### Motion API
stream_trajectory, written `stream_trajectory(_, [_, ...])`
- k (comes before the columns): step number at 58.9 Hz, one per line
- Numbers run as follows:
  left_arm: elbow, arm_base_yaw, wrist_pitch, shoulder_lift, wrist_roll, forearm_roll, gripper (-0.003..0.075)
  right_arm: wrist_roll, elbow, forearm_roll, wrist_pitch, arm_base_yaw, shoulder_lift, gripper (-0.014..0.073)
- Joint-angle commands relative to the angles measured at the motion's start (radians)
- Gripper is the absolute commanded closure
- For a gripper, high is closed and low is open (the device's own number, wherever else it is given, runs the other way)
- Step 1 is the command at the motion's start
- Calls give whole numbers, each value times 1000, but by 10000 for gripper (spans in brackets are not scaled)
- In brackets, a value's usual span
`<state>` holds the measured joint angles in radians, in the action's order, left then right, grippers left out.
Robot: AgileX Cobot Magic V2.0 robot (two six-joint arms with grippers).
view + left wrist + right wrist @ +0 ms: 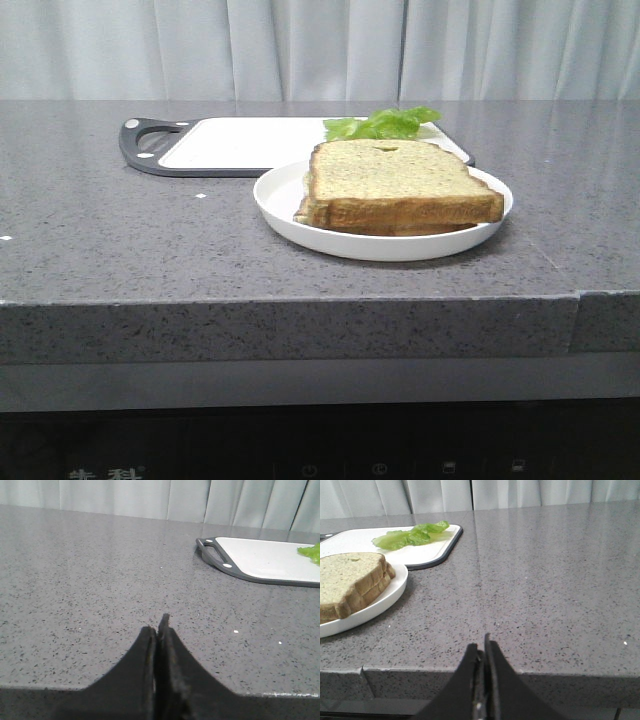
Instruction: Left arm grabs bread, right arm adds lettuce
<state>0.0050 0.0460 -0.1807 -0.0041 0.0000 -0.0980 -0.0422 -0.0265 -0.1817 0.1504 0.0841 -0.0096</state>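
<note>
Front view is showing bread (400, 180) stacked on the plate (280, 200); both grippers, left (159, 630) and right (482, 650), are sitting pinched together, so the left needs opening wide before descending squarely.

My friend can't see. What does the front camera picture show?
A white plate on a grey speckled counter holds two stacked bread slices. Behind it lies a white cutting board with a green lettuce leaf, before pale curtains.

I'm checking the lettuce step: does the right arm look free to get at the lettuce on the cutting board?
Probably yes. The lettuce lies uncovered on the cutting board, with bare counter between it and the shut right gripper; the plate sits just beside that path.
</note>
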Motion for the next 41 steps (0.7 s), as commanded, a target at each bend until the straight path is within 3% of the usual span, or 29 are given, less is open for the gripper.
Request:
stream_trajectory(1, [5, 0, 86, -18, -11, -9, 741, -5, 2, 13, -74, -7, -21, 655])
stream_trajectory(41, [5, 0, 104, -18, -11, 10, 741, -5, 3, 13, -79, -7, -21, 655])
